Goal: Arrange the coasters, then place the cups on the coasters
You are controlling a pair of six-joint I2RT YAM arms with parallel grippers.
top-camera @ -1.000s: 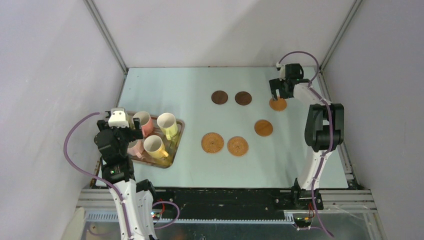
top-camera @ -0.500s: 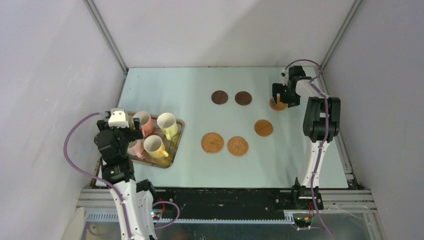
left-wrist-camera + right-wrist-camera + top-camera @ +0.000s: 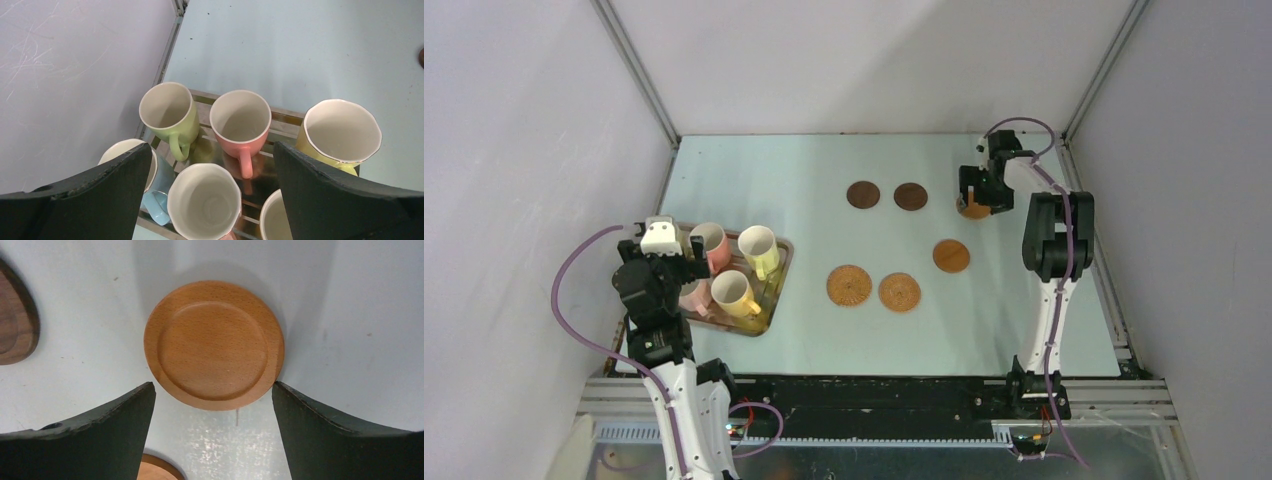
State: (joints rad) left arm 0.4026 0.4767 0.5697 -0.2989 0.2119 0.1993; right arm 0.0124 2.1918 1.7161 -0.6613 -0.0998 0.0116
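The right gripper (image 3: 213, 386) is positioned low over the table (image 3: 824, 340) with its jaws apart. A smooth orange-brown coaster (image 3: 214, 345) lies flat on the table between and just ahead of the fingertips (image 3: 142, 400). One fingertip sits just beside the coaster's rim on each side; contact with the rim cannot be confirmed. One dark brown coaster (image 3: 15, 325) lies to this gripper's left, apart from the straddled coaster, with the other dark brown coaster (image 3: 863, 194) just beyond it. The second orange-brown coaster (image 3: 152, 469) lies behind the fingertips, toward the arm's base. Two woven tan coasters (image 3: 850, 285) (image 3: 900, 292) lie side by side further back and to the left.

The left gripper (image 3: 210, 150) hangs above a metal tray (image 3: 287, 120) with its jaws spread wide and nothing between them. Six cups stand upright in the tray below it. The pale green cup (image 3: 167, 107) and the salmon pink cup (image 3: 241, 117) are ahead of the fingertips. The yellow cup (image 3: 341, 131) is ahead of the right finger. The blue cup (image 3: 152, 207) is partly hidden under the left finger. The pale pink cup (image 3: 204, 201) is directly below the gap. Only the rim of the sixth cup (image 3: 272, 222) shows beside the right finger.
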